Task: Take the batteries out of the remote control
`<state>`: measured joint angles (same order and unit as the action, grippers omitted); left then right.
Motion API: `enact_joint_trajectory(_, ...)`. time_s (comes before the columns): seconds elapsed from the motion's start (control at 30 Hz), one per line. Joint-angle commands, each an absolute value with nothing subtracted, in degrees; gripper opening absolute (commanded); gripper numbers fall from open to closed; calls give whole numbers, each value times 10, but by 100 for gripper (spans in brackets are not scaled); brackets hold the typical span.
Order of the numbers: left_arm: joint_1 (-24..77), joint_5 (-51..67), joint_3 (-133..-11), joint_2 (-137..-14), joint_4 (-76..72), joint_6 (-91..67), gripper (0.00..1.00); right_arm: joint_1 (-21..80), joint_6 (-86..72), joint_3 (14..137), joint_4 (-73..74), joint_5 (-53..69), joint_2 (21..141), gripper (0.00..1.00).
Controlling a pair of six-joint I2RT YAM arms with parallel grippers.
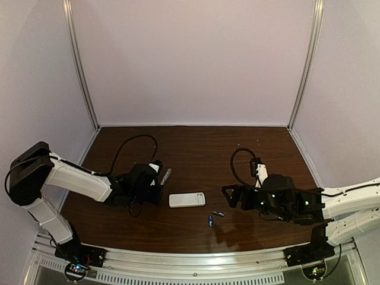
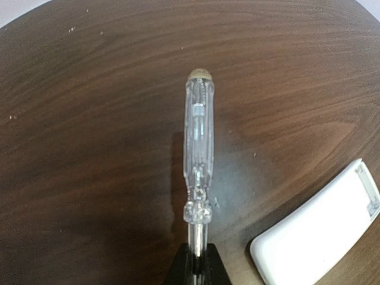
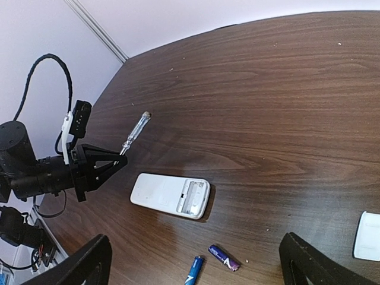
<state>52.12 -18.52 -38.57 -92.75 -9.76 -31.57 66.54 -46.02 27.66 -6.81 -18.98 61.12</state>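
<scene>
top external, table (image 1: 196,148): dark wood grain, both arms reaching inward over it.
left gripper (image 3: 119,159): closed on the metal shaft of the screwdriver (image 2: 198,136), whose clear handle sticks out ahead of the fingers.
right gripper (image 1: 228,197): spread wide with nothing between its fingers, just to the right of the batteries.
remote control (image 3: 171,195): flat on the table between the two grippers, nearer the left one and touching neither; its battery bay faces up, uncovered.
cover (image 3: 369,236): small white piece, well apart from the remote.
batteries (image 3: 224,257): two, loose on the table near the remote's open end, between it and the right gripper, gripped by neither.
</scene>
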Motion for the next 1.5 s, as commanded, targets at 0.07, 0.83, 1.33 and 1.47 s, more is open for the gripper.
enact_joint_trajectory(0.07, 519, -141, -336, -896, -100, -364, 0, 688, -497, 244, -108, -186, 621, 100)
enact_joint_trajectory(0.83, 550, -90, -301, -877, -84, -376, 14, 781, -522, 267, -77, -254, 668, 100)
enact_joint_trajectory(1.33, 560, -91, -284, -832, -87, -363, 37, 798, -520, 278, -64, -268, 675, 100)
enact_joint_trajectory(1.47, 560, -97, -270, -792, -89, -351, 55, 799, -511, 287, -57, -272, 678, 100)
